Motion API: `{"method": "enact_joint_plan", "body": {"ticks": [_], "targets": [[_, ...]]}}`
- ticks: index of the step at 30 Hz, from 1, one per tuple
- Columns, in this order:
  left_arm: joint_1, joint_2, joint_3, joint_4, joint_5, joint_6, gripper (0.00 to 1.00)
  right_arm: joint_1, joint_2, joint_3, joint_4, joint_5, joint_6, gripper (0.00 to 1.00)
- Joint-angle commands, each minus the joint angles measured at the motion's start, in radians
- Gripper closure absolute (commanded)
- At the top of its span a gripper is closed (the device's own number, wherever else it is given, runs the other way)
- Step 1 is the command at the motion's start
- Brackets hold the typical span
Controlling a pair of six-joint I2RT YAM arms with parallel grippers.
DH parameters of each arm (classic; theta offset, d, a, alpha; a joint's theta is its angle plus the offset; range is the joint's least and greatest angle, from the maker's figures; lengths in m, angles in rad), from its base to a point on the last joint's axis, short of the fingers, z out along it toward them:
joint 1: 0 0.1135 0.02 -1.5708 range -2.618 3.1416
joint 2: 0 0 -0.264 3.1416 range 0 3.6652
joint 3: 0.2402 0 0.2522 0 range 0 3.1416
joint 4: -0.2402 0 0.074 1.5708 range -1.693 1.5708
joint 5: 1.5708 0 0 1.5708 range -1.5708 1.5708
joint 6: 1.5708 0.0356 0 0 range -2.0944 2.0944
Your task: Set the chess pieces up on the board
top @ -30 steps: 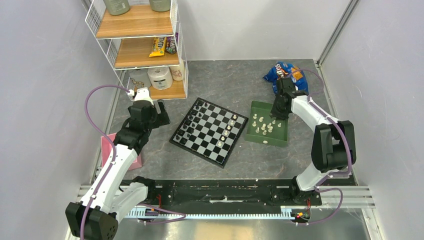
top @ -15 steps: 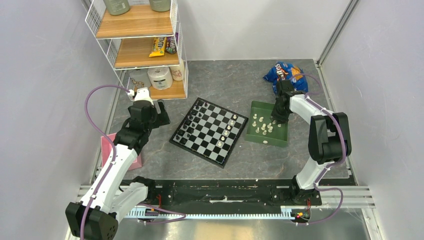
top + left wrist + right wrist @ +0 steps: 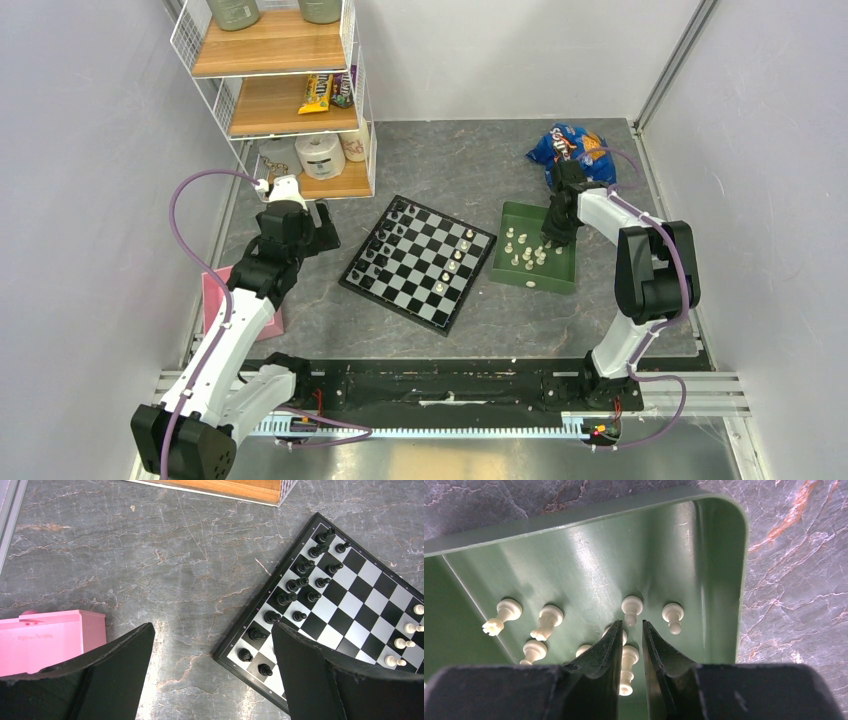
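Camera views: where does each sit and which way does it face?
Top external: above and behind, looking down on the black-and-grey chequered chessboard, green plastic tray and both arms.
Left wrist: on the left arm, facing down at the board's corner; left gripper's wide-open fingers show.
Right wrist: on the right arm, facing into the tray; right gripper straddles one cream chess piece.
Shared: top and left wrist see the board; top and right wrist, the tray.
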Motion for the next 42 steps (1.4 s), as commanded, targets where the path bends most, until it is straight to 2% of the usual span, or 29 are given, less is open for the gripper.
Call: {"method": "enact_joint_plan", "body": {"ticks": [1,18,25,36,37,39,40,42], "targets": [[0.004,-0.002,-0.005,0.018,-0.002,0.025,0.05,-0.002,-0.003,0.043,0.027,0.016,-0.009,0.73],[0.004,-0.001,-0.003,0.018,0.001,0.025,0.05,-0.005,-0.015,0.036,0.025,0.015,-0.024,0.86],[0.004,0.0,-0.003,0.018,0.004,0.025,0.05,-0.005,-0.039,0.045,0.014,0.013,-0.027,1.0],[0.003,-0.006,-0.003,0.018,0.002,0.025,0.05,-0.006,-0.162,0.109,-0.035,-0.011,-0.057,1.0],[0.004,-0.006,-0.003,0.018,0.003,0.025,0.05,-0.006,-0.164,0.108,-0.036,-0.009,-0.06,0.96],[0.004,-0.007,-0.003,0.018,0.004,0.025,0.05,-0.006,-0.15,0.105,-0.036,-0.006,-0.062,0.74],[0.004,-0.007,-0.003,0.018,0.004,0.025,0.05,-0.006,-0.136,0.103,-0.041,-0.002,-0.062,0.66],[0.004,-0.009,-0.003,0.018,0.006,0.025,0.05,-0.005,-0.099,0.1,-0.049,-0.002,-0.059,0.59]]}}
